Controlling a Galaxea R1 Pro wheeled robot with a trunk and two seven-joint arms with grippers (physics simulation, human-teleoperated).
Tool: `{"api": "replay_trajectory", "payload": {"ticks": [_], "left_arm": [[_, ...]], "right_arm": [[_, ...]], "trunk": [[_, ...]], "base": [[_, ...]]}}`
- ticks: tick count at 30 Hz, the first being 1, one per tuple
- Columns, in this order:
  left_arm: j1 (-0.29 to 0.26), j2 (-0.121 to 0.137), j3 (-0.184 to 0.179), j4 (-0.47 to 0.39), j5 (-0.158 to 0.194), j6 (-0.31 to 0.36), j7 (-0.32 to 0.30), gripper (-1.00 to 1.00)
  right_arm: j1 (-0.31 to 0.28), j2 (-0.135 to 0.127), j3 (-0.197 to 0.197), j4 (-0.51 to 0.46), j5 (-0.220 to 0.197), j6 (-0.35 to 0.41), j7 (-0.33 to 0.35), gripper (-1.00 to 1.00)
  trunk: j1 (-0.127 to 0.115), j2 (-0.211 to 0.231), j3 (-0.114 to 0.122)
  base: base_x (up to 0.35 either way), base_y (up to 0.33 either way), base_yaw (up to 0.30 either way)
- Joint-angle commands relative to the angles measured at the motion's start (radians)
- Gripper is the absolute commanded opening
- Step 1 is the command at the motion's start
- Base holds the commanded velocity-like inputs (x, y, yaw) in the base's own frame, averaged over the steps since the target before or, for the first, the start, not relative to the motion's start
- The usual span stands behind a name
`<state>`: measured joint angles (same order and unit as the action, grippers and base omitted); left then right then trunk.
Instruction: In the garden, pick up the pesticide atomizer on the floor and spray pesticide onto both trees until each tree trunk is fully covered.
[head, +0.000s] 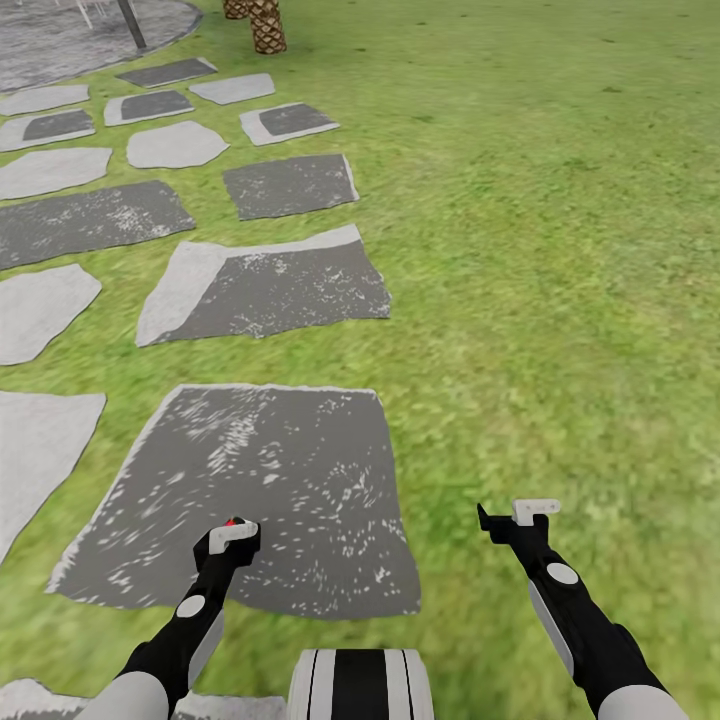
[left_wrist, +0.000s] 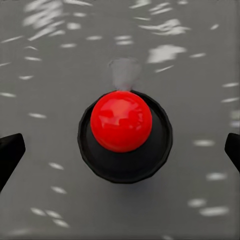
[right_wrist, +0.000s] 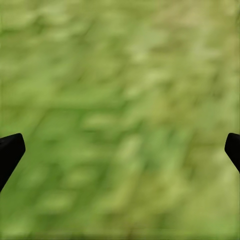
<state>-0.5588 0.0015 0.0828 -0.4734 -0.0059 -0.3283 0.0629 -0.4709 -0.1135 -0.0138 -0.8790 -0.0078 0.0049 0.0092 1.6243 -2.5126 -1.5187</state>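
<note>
Atomizer place: the pesticide atomizer (left_wrist: 125, 134) stood on a grey stone slab (head: 280, 480), red cap (head: 234, 522) up, right beneath the left tool (head: 236, 532).
Nearer arm: the left; the right tool (head: 520, 518) hung over grass (head: 560, 300) at 3 o'clock from the bottle.
Long axis: vertical, seen end-on from the left wrist; a pale nozzle (left_wrist: 124, 72) pointed toward 12 o'clock there.
Left tool: fingers spread wide, bottle centred between, untouched.
Right tool: spread, holding nothing.
Likely move: straight descent.

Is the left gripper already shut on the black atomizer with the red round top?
No: in the left wrist view the atomizer stands on the grey stone slab, with the left gripper fingertips wide apart at the edges.
</note>
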Motion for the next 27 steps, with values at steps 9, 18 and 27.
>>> {"api": "replay_trajectory", "payload": {"ticks": [9,18,27], "left_arm": [[0.000,0.000,0.000,0.001,0.000,0.000,0.000,1.00],[0.000,0.000,0.000,0.001,0.000,0.001,0.000,1.00],[0.000,0.000,0.000,0.000,0.000,-0.001,0.000,1.00]], "right_arm": [[0.000,0.000,0.000,0.000,0.000,0.001,0.000,1.00],[0.000,0.000,0.000,0.000,0.000,0.000,0.000,1.00],[0.000,0.000,0.000,0.000,0.000,0.000,0.000,1.00]], "trunk": [[0.000,0.000,-0.004],[0.000,0.000,-0.004],[0.000,0.000,0.000]], "base": [[0.000,0.000,0.000],[0.033,0.000,0.000],[0.006,0.000,0.000]]}}
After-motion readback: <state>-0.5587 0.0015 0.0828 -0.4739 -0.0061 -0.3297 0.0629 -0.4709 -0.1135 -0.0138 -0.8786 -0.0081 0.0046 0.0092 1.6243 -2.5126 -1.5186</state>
